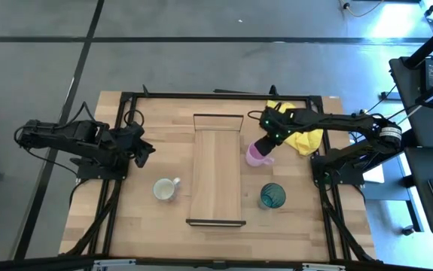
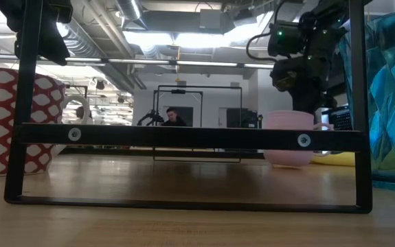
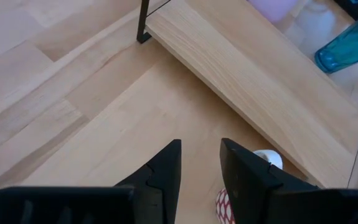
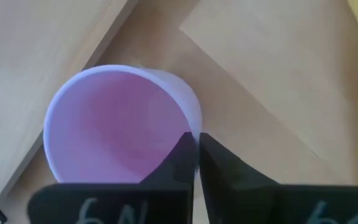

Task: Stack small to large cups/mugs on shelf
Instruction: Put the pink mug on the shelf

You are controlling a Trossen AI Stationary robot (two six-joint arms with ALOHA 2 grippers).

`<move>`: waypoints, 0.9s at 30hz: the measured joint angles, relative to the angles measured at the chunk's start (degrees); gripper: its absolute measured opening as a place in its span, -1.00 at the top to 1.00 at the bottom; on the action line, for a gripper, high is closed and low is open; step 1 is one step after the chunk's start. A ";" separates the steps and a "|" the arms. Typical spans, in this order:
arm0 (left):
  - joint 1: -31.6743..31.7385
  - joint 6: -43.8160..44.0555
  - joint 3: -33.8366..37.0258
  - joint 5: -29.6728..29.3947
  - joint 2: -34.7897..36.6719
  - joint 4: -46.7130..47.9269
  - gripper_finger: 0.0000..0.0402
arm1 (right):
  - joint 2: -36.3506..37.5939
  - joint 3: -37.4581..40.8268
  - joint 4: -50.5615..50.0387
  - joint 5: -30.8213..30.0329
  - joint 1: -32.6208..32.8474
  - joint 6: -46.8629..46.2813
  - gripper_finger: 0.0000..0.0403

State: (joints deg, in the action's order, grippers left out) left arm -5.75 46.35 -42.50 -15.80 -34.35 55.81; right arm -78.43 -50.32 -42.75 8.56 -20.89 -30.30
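Right gripper (image 4: 196, 149) is pinched on the rim of the pink mug (image 1: 258, 154), one finger inside the wall and one outside, as my right wrist view shows it. That mug sits on the tabletop (image 1: 148, 218) just right of the shelf (image 1: 217, 177), toward its far end. I judge I'm at the pick-up of the first cup, with nothing on the shelf board yet. Next I need a straight lift clear of the dark end frames, then a short carry left over the board. The teal cup (image 1: 272, 196) waits nearer on the right, the white mug (image 1: 166, 189) left of the shelf. My left gripper (image 3: 200, 163) hovers at the left, fingers apart, holding nothing.
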 joint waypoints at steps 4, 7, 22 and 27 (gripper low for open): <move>0.01 0.00 0.00 -0.15 0.00 -0.02 0.48 | -0.02 -2.96 -0.80 0.00 1.36 1.13 0.96; 0.01 0.00 0.00 -0.17 0.00 -0.02 0.48 | -0.02 -8.53 -4.88 -0.71 2.52 4.04 0.96; -0.01 -0.34 0.01 -1.61 -0.02 -0.31 0.48 | -21.17 -43.81 -23.88 -4.11 6.98 22.41 0.96; -0.01 -0.37 0.01 -1.60 -0.02 -0.31 0.48 | -30.14 -53.78 -23.94 -0.54 6.09 24.89 0.96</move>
State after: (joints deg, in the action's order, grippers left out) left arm -5.76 45.98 -42.49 -17.40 -34.37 55.51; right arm -108.57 -104.10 -66.69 8.02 -14.80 -5.41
